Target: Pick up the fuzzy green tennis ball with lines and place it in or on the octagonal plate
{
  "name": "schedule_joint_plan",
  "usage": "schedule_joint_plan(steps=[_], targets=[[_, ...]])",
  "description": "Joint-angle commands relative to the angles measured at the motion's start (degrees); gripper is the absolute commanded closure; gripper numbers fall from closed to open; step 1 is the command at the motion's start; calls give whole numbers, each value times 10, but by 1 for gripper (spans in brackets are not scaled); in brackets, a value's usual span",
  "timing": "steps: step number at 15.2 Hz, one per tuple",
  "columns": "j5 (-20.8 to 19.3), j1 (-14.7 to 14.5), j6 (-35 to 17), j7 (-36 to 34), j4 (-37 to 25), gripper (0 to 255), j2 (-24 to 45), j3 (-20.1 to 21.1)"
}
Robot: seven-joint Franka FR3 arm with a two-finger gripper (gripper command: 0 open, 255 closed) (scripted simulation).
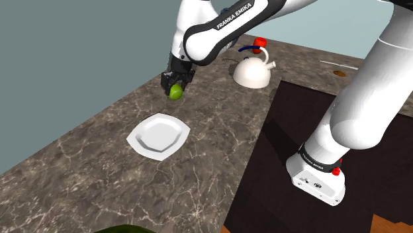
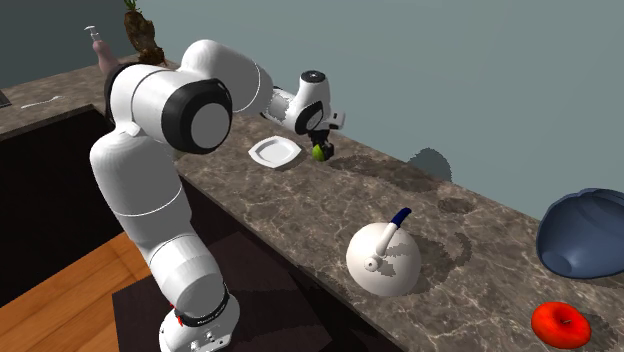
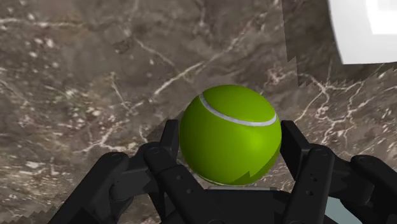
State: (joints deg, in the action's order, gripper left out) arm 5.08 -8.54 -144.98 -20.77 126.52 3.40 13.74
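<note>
1. Two black fingers of the end effector (image 3: 230,133) pinch the ball (image 3: 229,121), one on each flank. They clasp it across its widest part, which I judge is what keeps a round thing from slipping out.
2. Green with a white seam line, the ball (image 1: 176,91) sits in that grip at the worktop (image 1: 86,165). It is very low, at the stone or just above it, though whether it is lifted clear, and exactly how high, I cannot tell.
3. White and eight-sided, the plate (image 1: 159,134) lies flat and bare on the worktop. It is near the ball but apart from it, below and to the left in the shoulder view.
4. From the second exterior view, the end effector (image 2: 320,145) points downward with the ball (image 2: 320,152) under it and the plate (image 2: 275,151) just beside. That stance probably serves a straight lowering once the ball is over the plate.
5. My judgement is that the grasp is done and the carry remains. The next move calls for whatever lift is still needed and a short sideways shift until the ball is over the plate's middle, then a descent before the fingers part.
6. One risk is rolling, since the plate looks shallow and a ball let go from height could bounce over the rim. Releasing low and near the middle would guard against that.
7. Well apart on the worktop stands a white kettle (image 1: 252,71), on the far side of the end effector (image 1: 176,83) from the plate, so it should not hinder the carry.
</note>
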Motion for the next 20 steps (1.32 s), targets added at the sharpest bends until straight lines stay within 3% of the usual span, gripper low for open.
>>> schedule_joint_plan(steps=[1,11,20], targets=[[2,0,15,1,-6,255,-9,0],[8,2,90,1,-45,255,-46,-1],[-19,-53,85,-137,-11,255,-83,64]])
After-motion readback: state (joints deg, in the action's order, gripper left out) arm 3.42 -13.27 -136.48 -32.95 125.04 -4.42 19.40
